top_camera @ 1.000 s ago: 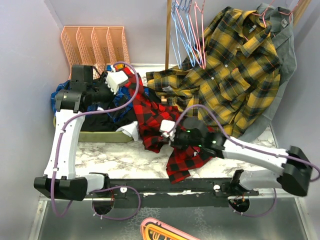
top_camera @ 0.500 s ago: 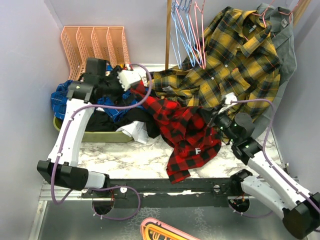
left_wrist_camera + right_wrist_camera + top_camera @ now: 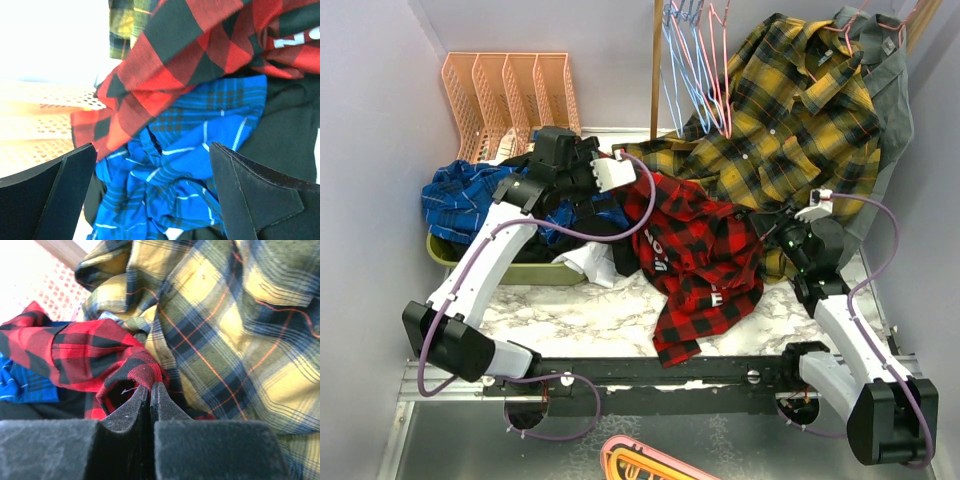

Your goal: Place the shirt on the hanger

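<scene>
The red-and-black plaid shirt [image 3: 695,250] lies bunched in the middle of the table, with bits of its white lettering showing. My right gripper [image 3: 767,222] is at its right edge. In the right wrist view the gripper [image 3: 150,386] is shut on a folded red edge of the shirt [image 3: 135,371]. My left gripper [image 3: 632,178] is at the shirt's upper left corner. In the left wrist view it [image 3: 152,150] is open wide over a blue plaid shirt [image 3: 200,150], and the red shirt [image 3: 165,60] hangs just beyond the fingers. A pink-red wire hanger [image 3: 721,75] hangs at the back among blue ones.
A yellow-and-black plaid shirt [image 3: 790,120] and a grey shirt [image 3: 892,90] hang at the back right. Light blue hangers [image 3: 682,60] hang by a wooden pole [image 3: 657,70]. A green tray [image 3: 500,270] holds the blue plaid shirt [image 3: 470,190] and dark clothes. An orange file rack [image 3: 510,90] stands at the back left.
My right gripper has swung from the middle of the table to the right, drawing the red shirt's edge with it. My left gripper has moved right. The shirt is spread wider and its lettering shows.
</scene>
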You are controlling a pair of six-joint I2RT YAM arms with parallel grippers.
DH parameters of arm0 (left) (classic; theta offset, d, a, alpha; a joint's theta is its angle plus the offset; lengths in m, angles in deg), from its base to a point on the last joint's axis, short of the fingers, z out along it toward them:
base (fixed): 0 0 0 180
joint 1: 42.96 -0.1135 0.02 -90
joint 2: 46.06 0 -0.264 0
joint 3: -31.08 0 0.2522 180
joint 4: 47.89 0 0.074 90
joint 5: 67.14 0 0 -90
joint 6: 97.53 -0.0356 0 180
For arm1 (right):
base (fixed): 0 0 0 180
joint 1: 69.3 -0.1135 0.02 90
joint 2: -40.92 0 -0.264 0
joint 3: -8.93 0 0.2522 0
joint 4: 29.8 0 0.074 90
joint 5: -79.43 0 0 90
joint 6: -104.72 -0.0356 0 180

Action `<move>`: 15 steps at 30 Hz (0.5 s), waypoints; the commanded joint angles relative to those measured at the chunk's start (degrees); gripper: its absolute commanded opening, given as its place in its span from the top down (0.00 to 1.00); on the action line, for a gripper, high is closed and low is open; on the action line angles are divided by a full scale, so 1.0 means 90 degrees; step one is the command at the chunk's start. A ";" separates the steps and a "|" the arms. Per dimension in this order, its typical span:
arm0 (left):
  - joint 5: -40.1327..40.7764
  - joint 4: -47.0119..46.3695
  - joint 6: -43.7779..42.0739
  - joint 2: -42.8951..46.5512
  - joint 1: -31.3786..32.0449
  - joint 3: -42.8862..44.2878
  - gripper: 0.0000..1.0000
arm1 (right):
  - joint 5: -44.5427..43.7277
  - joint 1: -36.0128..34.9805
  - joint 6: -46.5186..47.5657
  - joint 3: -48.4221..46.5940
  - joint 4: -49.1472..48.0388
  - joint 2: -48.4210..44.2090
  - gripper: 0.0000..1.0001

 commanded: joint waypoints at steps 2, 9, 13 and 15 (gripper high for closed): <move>0.0048 -0.1049 -0.0265 -0.0275 0.0166 -0.0077 0.01 | 0.0656 0.0012 -0.0179 -0.0026 -0.0534 -0.0121 0.99; -0.1105 0.0215 -0.0969 -0.0781 0.0720 0.0645 0.02 | 0.0797 0.0012 -0.0123 0.0007 -0.0379 -0.0132 0.99; -0.0549 0.0341 -0.1551 -0.0877 0.1303 0.0310 0.09 | 0.0744 0.0013 -0.0106 0.0059 -0.0338 -0.0129 0.99; -0.0125 0.0182 -0.1802 -0.0905 0.1506 0.0029 0.14 | 0.0730 0.0012 -0.0120 0.0080 -0.0338 -0.0115 0.99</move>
